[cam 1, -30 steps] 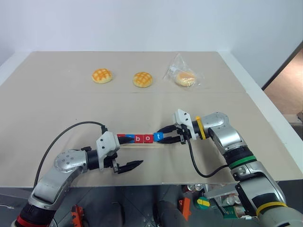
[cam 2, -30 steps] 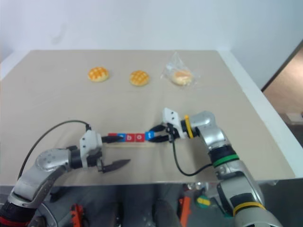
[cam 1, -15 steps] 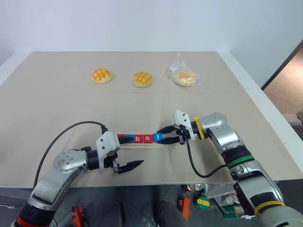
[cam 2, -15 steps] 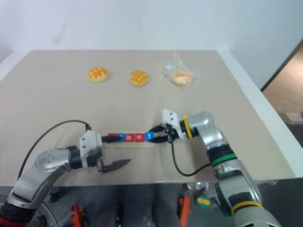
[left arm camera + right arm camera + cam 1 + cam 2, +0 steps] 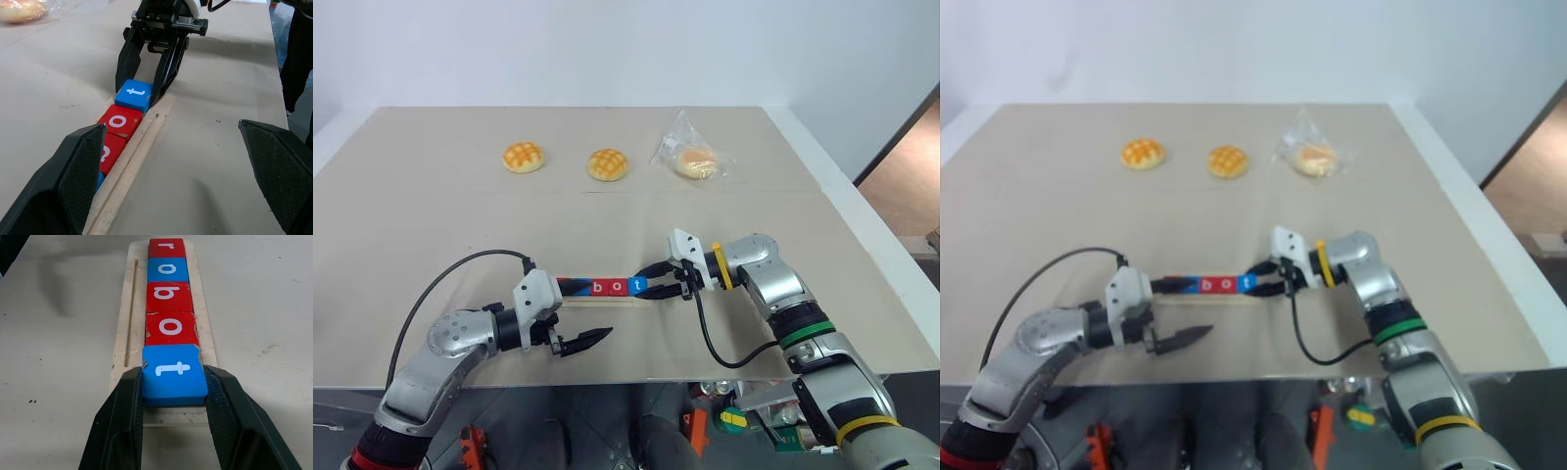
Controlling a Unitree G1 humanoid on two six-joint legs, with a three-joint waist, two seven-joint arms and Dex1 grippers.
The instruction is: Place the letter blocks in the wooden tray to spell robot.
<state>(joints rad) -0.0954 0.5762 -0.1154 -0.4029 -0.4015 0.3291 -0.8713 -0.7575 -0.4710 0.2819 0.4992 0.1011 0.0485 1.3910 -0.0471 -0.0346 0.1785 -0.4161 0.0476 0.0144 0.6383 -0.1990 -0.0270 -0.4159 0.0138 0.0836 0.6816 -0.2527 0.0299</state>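
The wooden tray (image 5: 122,333) lies near the table's front edge. On it the letter blocks stand in a row: red r (image 5: 167,248), blue o (image 5: 167,269), red b (image 5: 168,296), red o (image 5: 171,328) and blue t (image 5: 173,371). My right gripper (image 5: 649,284) is shut on the t block (image 5: 640,285), which sits at the row's right end against the red o. My left gripper (image 5: 597,311) stands open at the tray's left end, holding nothing. One finger (image 5: 576,289) lies over the row's left end, the other (image 5: 587,341) is toward the table's front edge.
Two round buns (image 5: 525,157) (image 5: 608,164) and a bun in a clear bag (image 5: 695,162) lie at the far side of the table. The table's front edge (image 5: 636,380) runs under both arms.
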